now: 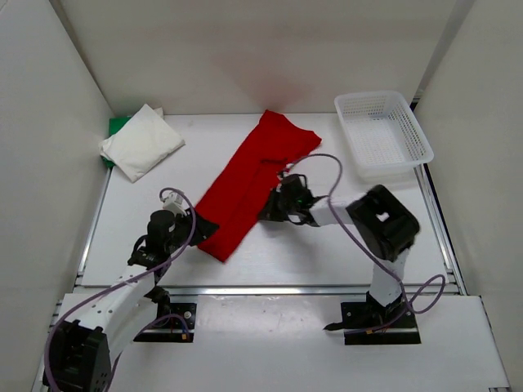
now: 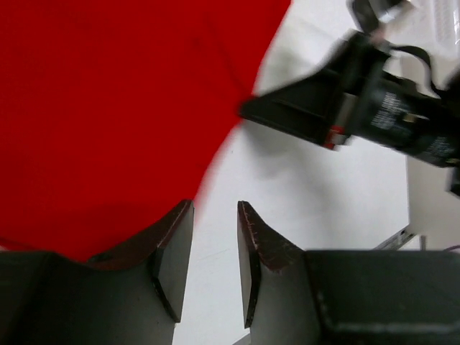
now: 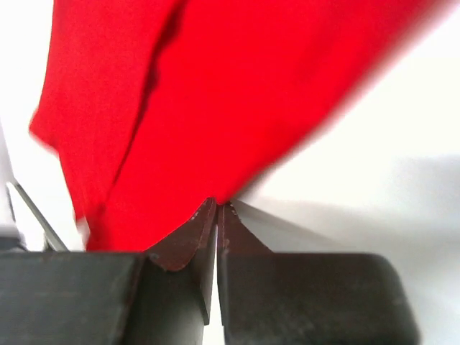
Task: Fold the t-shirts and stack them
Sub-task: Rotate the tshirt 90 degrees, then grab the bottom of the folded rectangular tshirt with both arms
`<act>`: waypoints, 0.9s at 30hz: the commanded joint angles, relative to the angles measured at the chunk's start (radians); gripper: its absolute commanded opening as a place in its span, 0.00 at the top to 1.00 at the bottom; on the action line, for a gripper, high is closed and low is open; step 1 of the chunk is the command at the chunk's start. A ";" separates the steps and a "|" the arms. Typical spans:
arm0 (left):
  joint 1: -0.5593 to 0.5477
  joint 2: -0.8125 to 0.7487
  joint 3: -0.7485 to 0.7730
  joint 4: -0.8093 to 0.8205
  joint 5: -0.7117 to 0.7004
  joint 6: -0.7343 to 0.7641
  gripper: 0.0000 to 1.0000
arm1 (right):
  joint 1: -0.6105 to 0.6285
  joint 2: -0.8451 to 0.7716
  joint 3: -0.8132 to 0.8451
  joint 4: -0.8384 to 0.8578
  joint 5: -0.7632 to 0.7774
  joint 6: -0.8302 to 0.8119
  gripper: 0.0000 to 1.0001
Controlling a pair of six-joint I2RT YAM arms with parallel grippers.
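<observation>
top view, cloth: red cloth t-shirt [image 1: 249,184] lies as a long diagonal strip at frame centre. White cloth t-shirt [image 1: 140,143] sits folded on the bright green cloth t-shirt [image 1: 118,126], upper left.
top view, arms: left gripper [image 1: 196,224] is at the strip's lower-left end, right gripper [image 1: 271,208] at its right edge.
left wrist: jaws slightly apart, holding nothing. The hem is beside one finger [image 2: 172,251].
right wrist: jaws closed, apparently pinching the red edge.
next: get the hem between the left jaws and close, then lift both ends together, or the fold skews.

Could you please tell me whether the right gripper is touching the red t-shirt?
Touching. The right wrist view shows the right gripper shut, with the edge of the red t-shirt pinched at its fingertips.
</observation>
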 commanded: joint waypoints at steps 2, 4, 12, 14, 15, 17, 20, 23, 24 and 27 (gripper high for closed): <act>-0.124 0.060 0.046 0.003 -0.069 0.036 0.58 | -0.198 -0.288 -0.309 -0.043 -0.089 -0.108 0.99; -0.234 0.101 0.057 -0.013 -0.110 0.062 0.58 | -0.287 -0.371 -0.403 -0.086 -0.184 -0.160 1.00; -0.392 0.174 0.059 -0.121 -0.210 0.111 0.49 | -0.367 -0.770 -0.618 -0.244 -0.111 -0.223 0.48; -0.443 0.198 0.054 -0.122 -0.213 0.097 0.47 | -0.341 -0.847 -0.637 -0.349 -0.056 -0.225 0.48; -0.473 0.211 0.056 -0.116 -0.216 0.094 0.47 | -0.318 -0.893 -0.659 -0.382 -0.039 -0.210 0.49; -0.503 0.238 0.042 -0.103 -0.203 0.079 0.45 | -0.254 -0.950 -0.689 -0.437 -0.016 -0.165 0.53; -0.529 0.257 0.025 -0.075 -0.172 0.062 0.44 | -0.158 -1.048 -0.761 -0.520 0.025 -0.087 0.54; -0.523 0.264 0.016 -0.052 -0.137 0.053 0.40 | -0.094 -1.157 -0.814 -0.571 0.032 -0.016 0.58; -0.523 0.264 0.017 -0.027 -0.140 0.039 0.40 | -0.080 -1.192 -0.843 -0.572 0.021 -0.003 0.58; -0.532 0.296 0.039 -0.006 -0.128 0.040 0.36 | -0.045 -1.263 -0.882 -0.560 0.013 0.060 0.58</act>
